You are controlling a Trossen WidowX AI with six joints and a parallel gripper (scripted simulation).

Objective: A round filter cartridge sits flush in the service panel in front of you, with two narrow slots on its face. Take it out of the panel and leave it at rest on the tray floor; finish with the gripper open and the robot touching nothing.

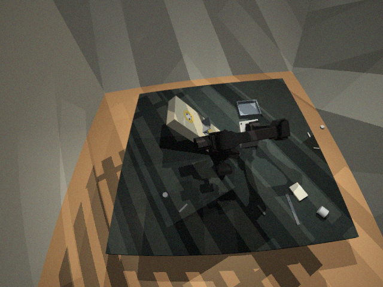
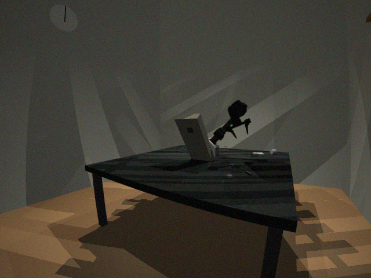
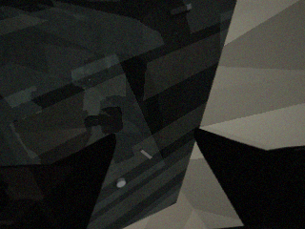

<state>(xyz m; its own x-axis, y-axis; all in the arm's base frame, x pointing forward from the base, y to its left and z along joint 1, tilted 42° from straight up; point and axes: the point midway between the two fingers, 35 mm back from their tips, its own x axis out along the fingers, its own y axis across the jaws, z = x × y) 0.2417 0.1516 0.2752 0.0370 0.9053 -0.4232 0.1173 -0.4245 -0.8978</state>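
Observation:
The service panel (image 1: 181, 127) (image 2: 196, 143) is a cream block with a sloped face. The round filter cartridge (image 1: 188, 116) sits in its face inside a yellow ring, with small dark marks on it; whether it is fully flush is too small to tell. It does not show in the wrist view. The tray (image 1: 248, 108), shallow and blue-grey, lies behind the arm and looks empty. My gripper (image 2: 242, 136) (image 3: 155, 135) is open, its dark fingers wide apart with nothing between them. It hangs high above the table, away from the panel; its fingers are hard to make out in the top view.
A grey part (image 1: 206, 122) stands out at the panel's right part, beside the arm. A cream block (image 1: 298, 191), a flat grey strip (image 1: 292, 209) and a white cylinder (image 1: 322, 211) lie at the right. A small disc (image 1: 165, 194) (image 3: 121, 182) and a short rod (image 1: 183, 207) (image 3: 146, 154) lie at the left.

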